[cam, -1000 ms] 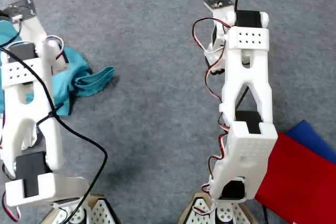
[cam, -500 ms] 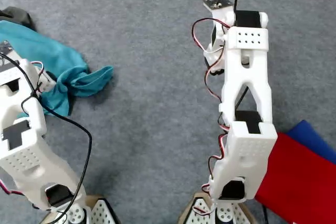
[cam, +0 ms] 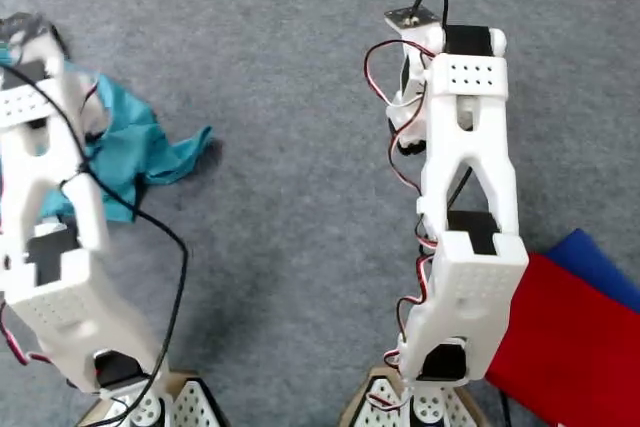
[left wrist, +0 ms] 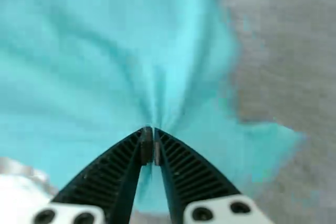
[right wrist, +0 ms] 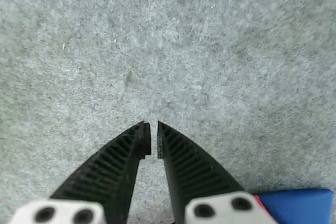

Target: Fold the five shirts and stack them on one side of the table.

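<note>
Since half a second ago, the left arm [cam: 45, 197] has been lowered slightly over the teal shirt [cam: 135, 147], and the cloth has been left about as spread as before. The right arm [cam: 468, 197] has hardly been shifted.

The left tool [left wrist: 148, 148] is pressed together at its tips, and a fold of the teal shirt is pinched between them; creases are seen fanning out from the pinch. The right tool [right wrist: 150, 140] is held almost fully closed, with only a thin slit left between its jaws. Nothing is gripped by it, and bare table lies below it.

The teal shirt is found at about 9 to 10 o'clock on the table [cam: 280, 247], crumpled and unfolded, partly hidden under the left arm, with one loose flap stretched out toward 3 o'clock. At about 4 to 5 o'clock a red shirt [cam: 570, 352] is laid flat and folded, and a blue shirt [cam: 605, 262] is seen just beside it, touching its far edge and partly covered by it.

The table is covered with a grey, felt-like cloth. Beyond its far edge at 12 o'clock a narrow strip of the room is shown, too little for its contents to be told.
</note>
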